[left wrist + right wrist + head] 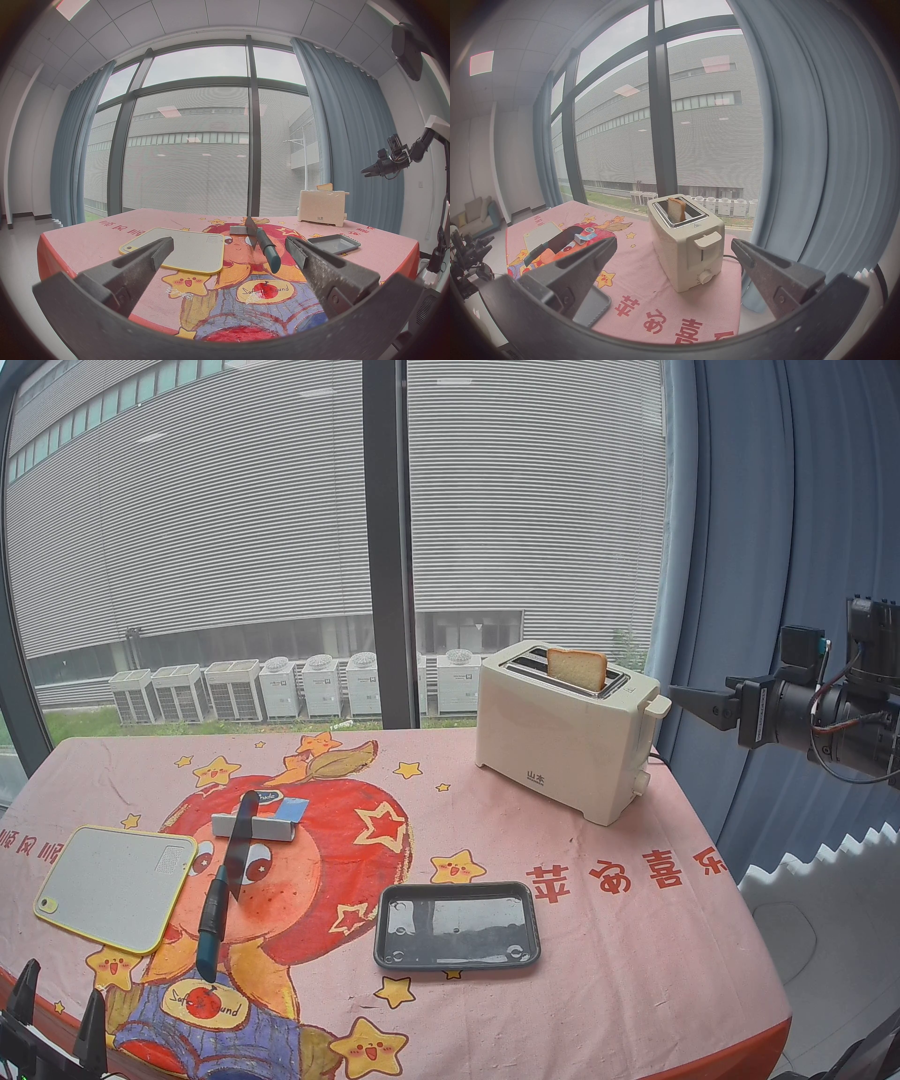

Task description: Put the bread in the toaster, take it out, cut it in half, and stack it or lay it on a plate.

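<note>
- While the bread stands upright in one slot of the toaster, with its top part poking out above the slot, both claws are off it and holding nothing.
- The toaster is a cream two-slot one, parked at the far right of the pink cartoon tablecloth, close to the window and the blue curtain. Its lever sits high on the end face, and there's a round dial below it.
- The right gripper hangs in the air off the table's right side, in front of the curtain. It's roughly level with the toaster's top, with its tips pointed toward the lever end but a clear gap between them. In the right wrist view its jaws are spread wide.
- The left gripper sits low at the near-left edge of the table, jaws also spread wide.
- The plate is a dark rectangular tray-style one, lying flat near the front middle of the table, well apart from the toaster.
- The cutting board, pale with a yellow rim, lies on the table's left side.
- The knife has a teal handle and a dark blade and lies just right of the board. Its blade is propped on a small white rest and its handle points back toward the robot.
</note>
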### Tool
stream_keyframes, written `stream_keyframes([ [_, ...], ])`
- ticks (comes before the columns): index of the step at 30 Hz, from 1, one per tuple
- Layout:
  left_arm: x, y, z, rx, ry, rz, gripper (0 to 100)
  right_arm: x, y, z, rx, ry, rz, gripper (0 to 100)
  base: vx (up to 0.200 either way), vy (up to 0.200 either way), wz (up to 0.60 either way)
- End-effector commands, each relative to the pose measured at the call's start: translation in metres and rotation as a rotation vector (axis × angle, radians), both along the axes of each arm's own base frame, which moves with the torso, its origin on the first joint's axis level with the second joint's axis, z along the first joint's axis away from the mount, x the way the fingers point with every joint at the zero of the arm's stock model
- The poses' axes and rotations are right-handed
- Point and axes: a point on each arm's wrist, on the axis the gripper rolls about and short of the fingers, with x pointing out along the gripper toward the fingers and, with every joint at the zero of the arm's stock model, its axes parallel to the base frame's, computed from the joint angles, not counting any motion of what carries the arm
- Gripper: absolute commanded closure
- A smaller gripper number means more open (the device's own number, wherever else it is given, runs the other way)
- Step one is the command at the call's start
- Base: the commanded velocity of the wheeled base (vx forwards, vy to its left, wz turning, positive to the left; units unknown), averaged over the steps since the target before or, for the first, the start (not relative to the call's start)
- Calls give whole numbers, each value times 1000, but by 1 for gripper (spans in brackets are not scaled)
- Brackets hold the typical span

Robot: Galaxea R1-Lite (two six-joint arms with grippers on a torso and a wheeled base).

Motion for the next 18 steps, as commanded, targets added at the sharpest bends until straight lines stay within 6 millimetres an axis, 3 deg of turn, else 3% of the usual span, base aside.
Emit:
stream_keyframes([
  [1, 0, 0, -4, -1, 4, 0, 0, -3, 5, 8, 5, 0, 27, 0, 0, 0, 0],
  [11, 0, 0, -4, -1, 4, 0, 0, -8, -5, 13, 54, -8, 51, 0, 0, 0, 0],
  [18, 0, 0, -4, -1, 4, 0, 0, 5, -4, 14, 23, -14, 54, 0, 0, 0, 0],
])
